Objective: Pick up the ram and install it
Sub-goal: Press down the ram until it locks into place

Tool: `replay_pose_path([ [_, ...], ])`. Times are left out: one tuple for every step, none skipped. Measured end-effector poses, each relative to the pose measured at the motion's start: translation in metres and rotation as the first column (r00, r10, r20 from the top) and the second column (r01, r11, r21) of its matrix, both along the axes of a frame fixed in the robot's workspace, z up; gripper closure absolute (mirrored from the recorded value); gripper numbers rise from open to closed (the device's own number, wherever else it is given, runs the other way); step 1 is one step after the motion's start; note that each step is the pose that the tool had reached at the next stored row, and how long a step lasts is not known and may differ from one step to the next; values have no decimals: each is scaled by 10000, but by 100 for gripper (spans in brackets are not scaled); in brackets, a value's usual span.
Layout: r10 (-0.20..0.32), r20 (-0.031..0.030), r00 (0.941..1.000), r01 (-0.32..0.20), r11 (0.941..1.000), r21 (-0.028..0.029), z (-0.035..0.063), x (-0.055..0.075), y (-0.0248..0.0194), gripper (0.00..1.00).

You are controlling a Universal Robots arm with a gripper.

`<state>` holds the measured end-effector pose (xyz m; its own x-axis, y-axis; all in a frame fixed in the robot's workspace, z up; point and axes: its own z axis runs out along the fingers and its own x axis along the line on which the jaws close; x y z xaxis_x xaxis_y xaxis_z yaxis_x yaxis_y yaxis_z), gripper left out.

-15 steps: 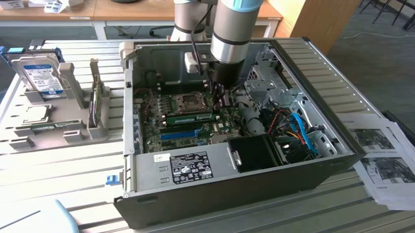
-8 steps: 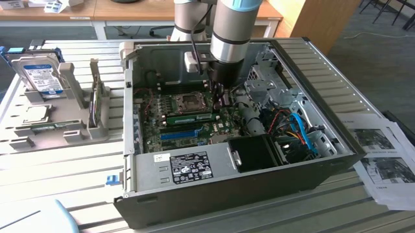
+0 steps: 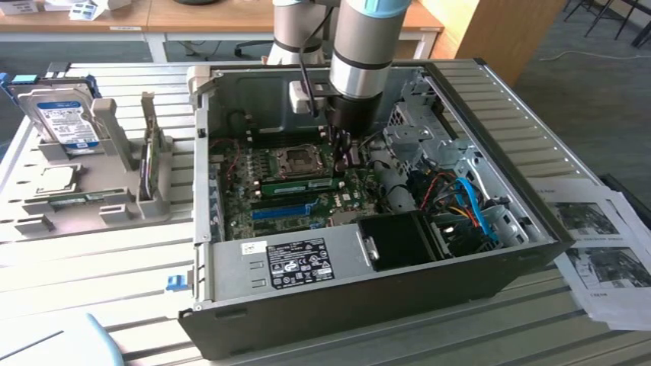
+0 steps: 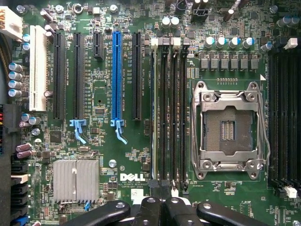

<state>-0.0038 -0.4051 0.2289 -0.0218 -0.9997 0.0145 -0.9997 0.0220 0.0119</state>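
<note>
Inside the open computer case (image 3: 407, 259) on the bench (image 3: 122, 259), the gripper (image 4: 163, 207) hangs over the motherboard (image 4: 108, 155) with its jaws closed together, empty, just above the black memory slots (image 4: 171, 113) beside the CPU socket (image 4: 228, 125). Seated in a slot near the socket lies the ram (image 3: 300, 185), a green stick, next to the blue slot (image 4: 116, 77).

Silver arm (image 3: 361, 46), black gripper (image 4: 162, 207)
</note>
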Motion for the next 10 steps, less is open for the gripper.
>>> replay_pose_path([
  [0, 0, 10000, 0, 10000, 1, -2, 0, 0, 91],
  [0, 1, 10000, 0, 10000, 1, -4, 0, 0, 91],
  [0, 0, 10000, 0, 10000, 1, -6, 0, 0, 91],
  [0, 1, 10000, 0, 10000, 3, -12, 0, 0, 91],
  [0, 1, 10000, 0, 10000, 1, -15, 0, 0, 91],
  [0, 1, 10000, 0, 10000, 1, -15, 0, 0, 91],
  [0, 1, 10000, 0, 10000, 2, -17, 0, 0, 91],
  [0, 2, 10000, 0, 10000, 4, -20, 0, 0, 91],
  [1, 1, 10000, -1, 10000, 3, -23, 0, 0, 91],
  [0, 0, 10000, 0, 10000, 1, -24, 0, 0, 91],
])
